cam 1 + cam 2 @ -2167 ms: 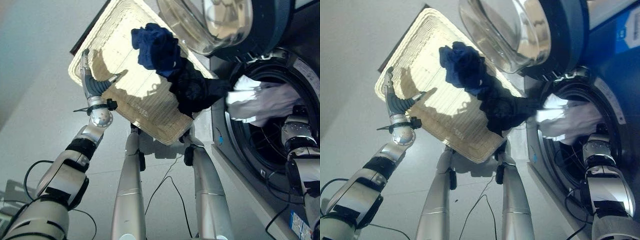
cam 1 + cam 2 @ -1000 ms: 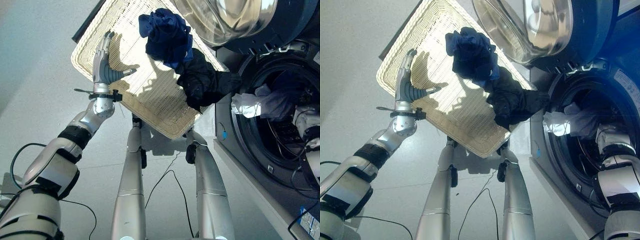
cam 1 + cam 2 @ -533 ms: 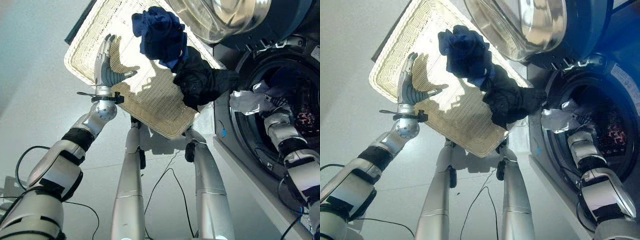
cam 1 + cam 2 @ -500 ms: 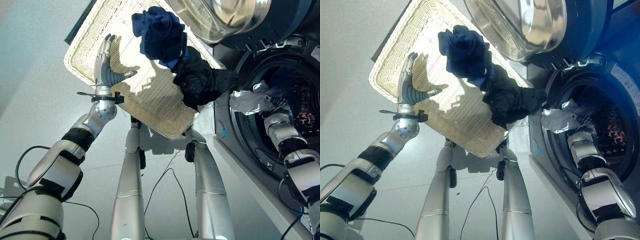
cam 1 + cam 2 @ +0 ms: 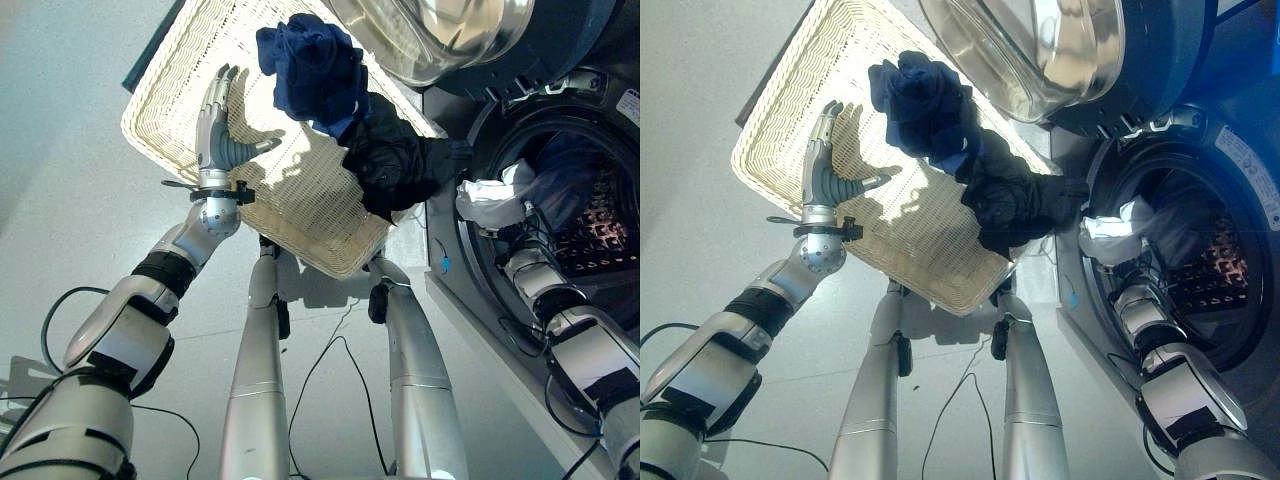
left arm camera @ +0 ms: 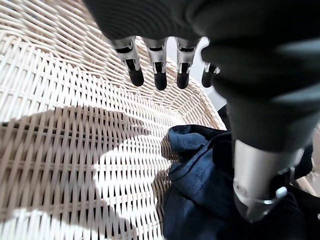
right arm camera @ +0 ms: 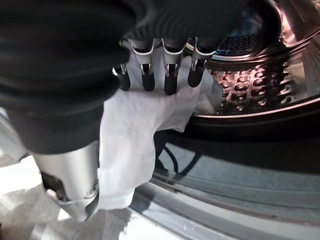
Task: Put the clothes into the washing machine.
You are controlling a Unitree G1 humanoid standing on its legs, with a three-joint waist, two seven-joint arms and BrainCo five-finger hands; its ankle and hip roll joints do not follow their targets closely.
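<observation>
Left hand (image 5: 217, 135): fingers straight and spread, thumb out to the side, palm over the bare weave of the wicker basket (image 5: 170, 100), holding nothing. The basket is long and shallow, its long axis running diagonally toward the washing machine (image 5: 560, 150). Inside it, a blue garment (image 5: 315, 70) lies bunched just beside a black garment (image 5: 395, 165); the black one hangs over the basket's rim nearest the machine's opening. Above the garments stands the open glass door (image 5: 440, 35). Right hand (image 7: 165, 70): at the mouth of the perforated drum (image 7: 250, 85), fingers and thumb open over a white cloth (image 7: 132, 135), which hangs down across the door seal, half outside the drum.
</observation>
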